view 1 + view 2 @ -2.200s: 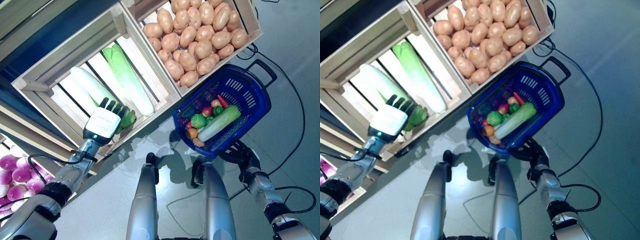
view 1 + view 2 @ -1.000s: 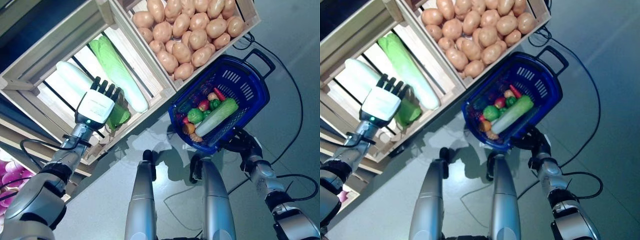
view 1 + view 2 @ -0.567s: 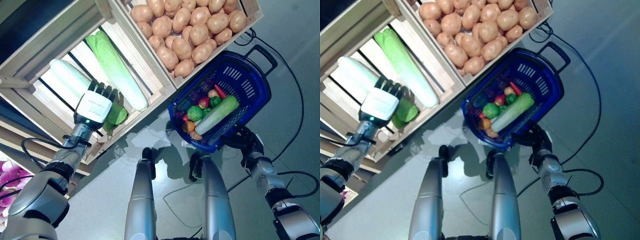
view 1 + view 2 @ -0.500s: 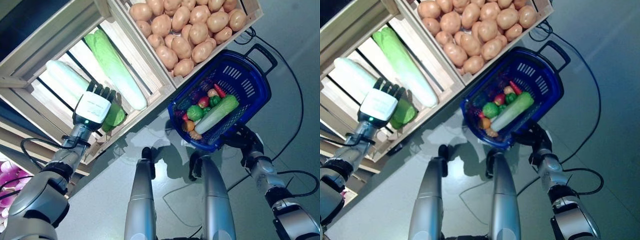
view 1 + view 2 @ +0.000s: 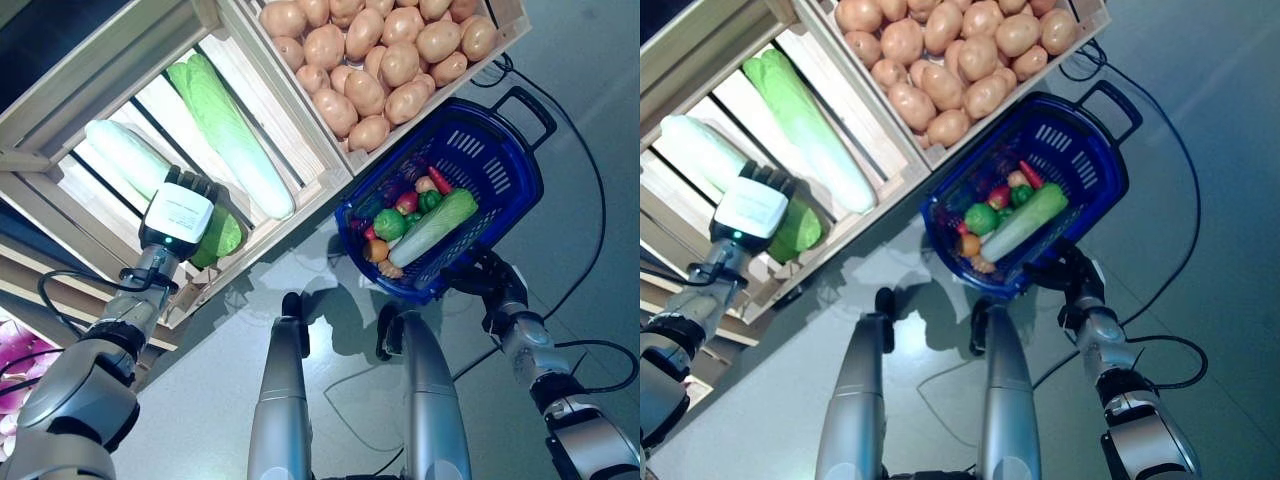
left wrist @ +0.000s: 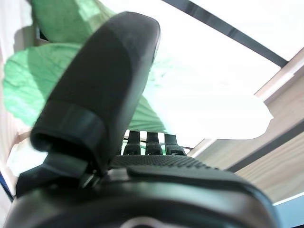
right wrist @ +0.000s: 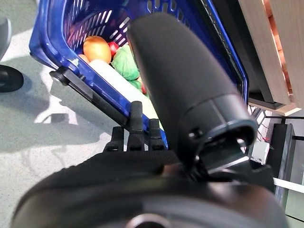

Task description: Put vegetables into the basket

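Note:
The blue basket (image 5: 512, 190) stands on the floor beside the wooden stand. In it lie a long pale green vegetable (image 5: 436, 227), a round green one (image 5: 390, 225), an orange one (image 5: 375, 250) and small red ones. My left hand (image 5: 178, 215) reaches into the left crate (image 5: 110, 60) and lies over a green leafy vegetable (image 5: 224, 238). In the left wrist view its thumb (image 6: 99, 85) rests against the green leaf (image 6: 26, 90) and its fingers are straight. My right hand (image 5: 484, 278) waits open just below the basket's near rim (image 7: 95, 97).
The stand's two tilted wooden crates fill the upper left; the right one (image 5: 515, 30) reaches almost to the basket. A lower shelf (image 5: 20, 350) shows at the far left. Grey floor (image 5: 600, 120) spreads to the right of the basket.
The camera has shifted a little. My left hand has settled closer onto the green leafy vegetable, near the crate's front edge. The right hand stays by the basket.

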